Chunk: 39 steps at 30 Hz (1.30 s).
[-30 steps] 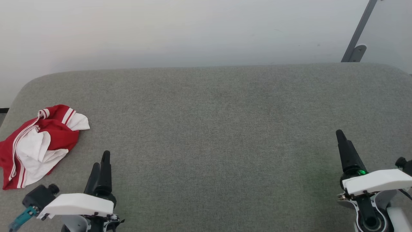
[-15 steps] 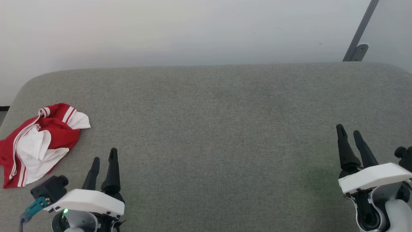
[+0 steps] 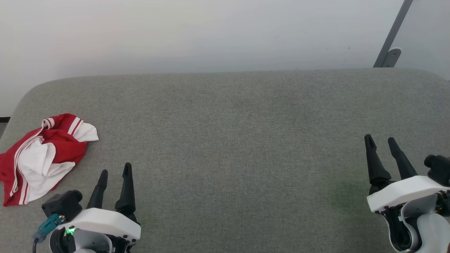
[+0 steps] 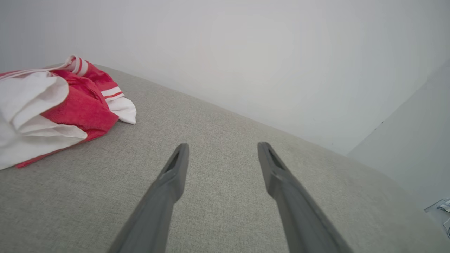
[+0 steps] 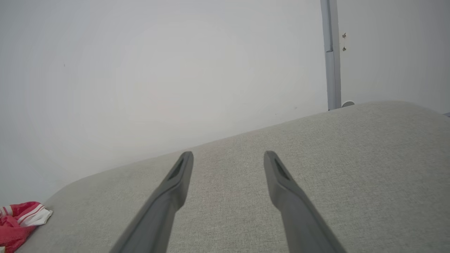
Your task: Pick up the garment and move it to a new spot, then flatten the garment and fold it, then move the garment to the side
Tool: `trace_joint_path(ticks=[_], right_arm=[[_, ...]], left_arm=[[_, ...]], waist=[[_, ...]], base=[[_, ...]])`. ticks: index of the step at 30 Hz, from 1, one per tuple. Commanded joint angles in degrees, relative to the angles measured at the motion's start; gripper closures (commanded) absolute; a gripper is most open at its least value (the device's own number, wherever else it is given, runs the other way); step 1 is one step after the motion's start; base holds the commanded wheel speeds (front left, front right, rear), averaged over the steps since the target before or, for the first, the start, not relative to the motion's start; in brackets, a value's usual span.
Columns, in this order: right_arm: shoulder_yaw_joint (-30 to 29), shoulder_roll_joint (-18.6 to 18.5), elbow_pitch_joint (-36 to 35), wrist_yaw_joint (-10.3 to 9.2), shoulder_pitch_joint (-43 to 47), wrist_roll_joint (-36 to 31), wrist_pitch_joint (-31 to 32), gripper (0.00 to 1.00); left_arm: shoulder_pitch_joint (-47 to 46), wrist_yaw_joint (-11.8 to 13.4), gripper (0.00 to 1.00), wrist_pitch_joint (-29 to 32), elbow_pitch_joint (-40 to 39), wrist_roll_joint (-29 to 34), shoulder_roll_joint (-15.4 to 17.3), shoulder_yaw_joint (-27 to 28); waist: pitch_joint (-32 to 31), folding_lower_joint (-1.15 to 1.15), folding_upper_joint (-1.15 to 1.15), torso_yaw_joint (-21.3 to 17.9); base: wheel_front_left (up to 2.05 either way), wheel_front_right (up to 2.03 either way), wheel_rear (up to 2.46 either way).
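left gripper (image 3: 115, 169): jaws spread, nothing between the fingers; low at the near left, over bare cloth.
right gripper (image 3: 379, 138): jaws spread, grasping nothing; near right, well apart from the left one.
garment (image 3: 45, 154): red, white inner fabric showing, striped trim; crumpled in a heap at the left end of the surface, just beyond and left of the left gripper, untouched.
grey padded surface (image 3: 225, 140): rounded far corners, set against a pale wall (image 3: 175, 35).
grey post (image 3: 392, 35): leaning, far right.
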Motion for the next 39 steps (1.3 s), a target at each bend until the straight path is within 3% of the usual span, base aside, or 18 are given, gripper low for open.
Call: trace_joint_path(ticks=[1,24,39], right_arm=[[0.25,-0.59,-0.40,0.01,-1.22,-1.37,-0.69,0.00],[0.89,-1.95,1.00,0.01,-2.23,-11.02,-3.80,0.00],[0.74,-1.82,1.02,0.01,0.40,-13.75,-5.58,0.00]], left_arm=[[-0.11,-0.21,0.00,-0.59,-0.91,1.31,0.54,-0.15],[0.77,-0.86,0.00,-3.74,-1.00,12.32,0.96,0.30],[0.73,-3.64,0.00,-5.52,0.23,17.67,-0.47,3.19]], waist=[[0.01,0.00,0.00,0.02],[0.44,0.00,0.00,-0.49],[1.35,0.00,0.00,-0.80]], base=[[0.00,0.00,0.00],[0.00,0.00,0.00],[0.00,0.00,0.00]])
